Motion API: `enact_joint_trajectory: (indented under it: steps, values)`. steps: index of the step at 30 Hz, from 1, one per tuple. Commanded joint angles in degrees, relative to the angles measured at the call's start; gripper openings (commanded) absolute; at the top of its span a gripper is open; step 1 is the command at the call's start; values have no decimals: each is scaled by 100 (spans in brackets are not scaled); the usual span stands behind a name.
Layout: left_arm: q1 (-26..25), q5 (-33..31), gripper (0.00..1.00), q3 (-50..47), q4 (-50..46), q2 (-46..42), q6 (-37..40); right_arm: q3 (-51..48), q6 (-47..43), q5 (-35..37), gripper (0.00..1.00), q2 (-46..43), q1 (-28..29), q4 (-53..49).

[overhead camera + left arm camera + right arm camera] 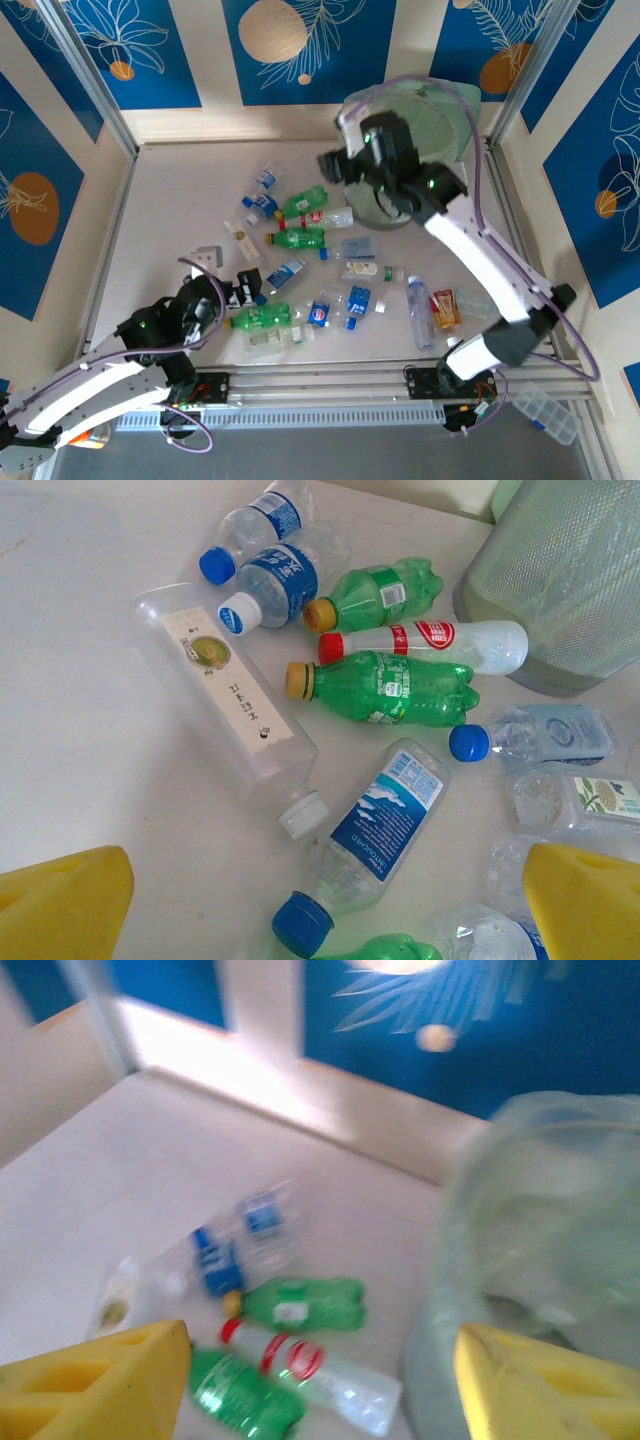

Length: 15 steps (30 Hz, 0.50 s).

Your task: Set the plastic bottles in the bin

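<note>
Right pincer (335, 165) beside one bin (452, 125)

Bottles (300, 238) crowd the table (160, 200) (left side bare).

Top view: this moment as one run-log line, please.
left jaws open over bottles | right jaws open by bin | bottles on table

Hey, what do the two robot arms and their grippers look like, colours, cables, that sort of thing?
The left arm and right arm look alike: white tube-like links joined by chunky black joint housings with small green lights. Thin purple cables loop loosely along both. The left gripper and right gripper each end in two blocky yellow fingers.
</note>
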Motion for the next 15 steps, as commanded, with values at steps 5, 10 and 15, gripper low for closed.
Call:
enact_joint_trajectory:
  steps: [5,10,15]
  values:
    - [-45,-538,100,-182,-1505,-929,-883,-1016,-475,-81,62,66,1438,19]
    - [-31,-652,99,-552,-1752,-1330,-1405,-3021,-2105,-1555,63,-589,1751,1374]
    - [-30,-1056,100,-168,-2451,-1042,-1872,-3684,-3531,-2934,62,-355,1892,1095]
